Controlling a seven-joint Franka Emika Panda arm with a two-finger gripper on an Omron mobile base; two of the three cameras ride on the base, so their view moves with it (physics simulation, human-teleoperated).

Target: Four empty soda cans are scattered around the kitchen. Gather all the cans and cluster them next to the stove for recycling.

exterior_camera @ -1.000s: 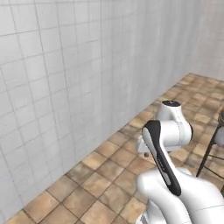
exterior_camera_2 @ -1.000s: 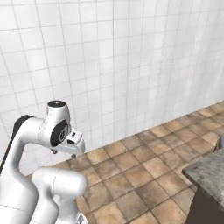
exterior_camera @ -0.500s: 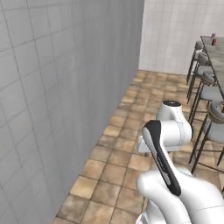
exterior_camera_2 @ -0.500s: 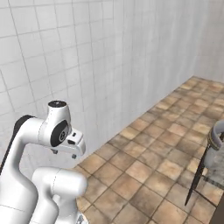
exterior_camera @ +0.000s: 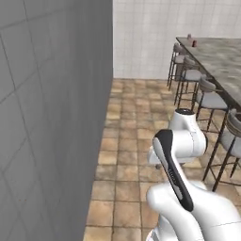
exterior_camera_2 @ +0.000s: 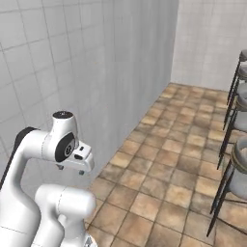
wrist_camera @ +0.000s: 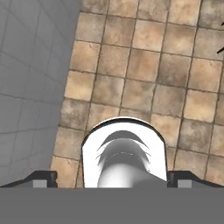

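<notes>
Cans: I see two small ones far off on the desk (exterior_camera: 214,49) in left base view, one dark red can (exterior_camera: 194,43) and a paler can (exterior_camera: 189,36) just beside it, both upright near the far end. Too small to read rims or bands.

Fingers (wrist_camera: 111,178) in hand view: the two dark tips sit at opposite sides of the bottom edge, left tip (wrist_camera: 43,177) and right tip (wrist_camera: 183,178), spread wide apart, i.e. fully released. Nothing btwn them, nothing touched; they point down at the floor (wrist_camera: 144,65), brown square tiles. Grey tiled wall (wrist_camera: 26,78) runs down the left of that view.

Arm (exterior_camera: 181,141) is folded up over the base, wrist close to the body. In right base view the hand (exterior_camera_2: 77,157) juts out from the upper joint, over the floor, close to the wall (exterior_camera_2: 96,72).

Left base view: wall (exterior_camera: 52,117) v. close on the left, white tiled wall at the far end, row of stools (exterior_camera: 207,99) w/ dark legs and grey seats along the desk on the right. Right base view: stools (exterior_camera_2: 236,159) at the right edge, corner of two tiled walls ahead.
</notes>
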